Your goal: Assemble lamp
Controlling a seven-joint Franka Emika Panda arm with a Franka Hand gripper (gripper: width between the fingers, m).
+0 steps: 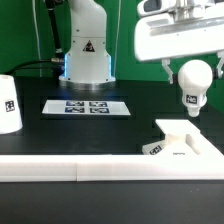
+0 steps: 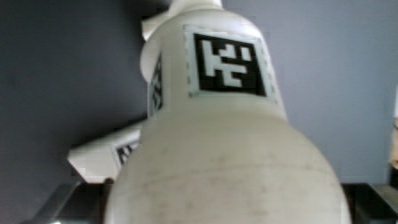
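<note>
My gripper (image 1: 193,70) is shut on the white ball-shaped bulb (image 1: 192,84) and holds it in the air above the flat square base (image 1: 185,142) at the exterior view's right. The bulb's tagged neck points down, with a clear gap to the base. In the wrist view the bulb (image 2: 217,130) fills the picture, its tag facing the camera, and a corner of the base (image 2: 107,152) shows beyond it. The tapered shade (image 1: 8,104) stands at the exterior view's far left.
The marker board (image 1: 87,106) lies flat at the middle of the black table. The white robot pedestal (image 1: 87,50) stands behind it. A white ledge (image 1: 70,168) runs along the table's front edge.
</note>
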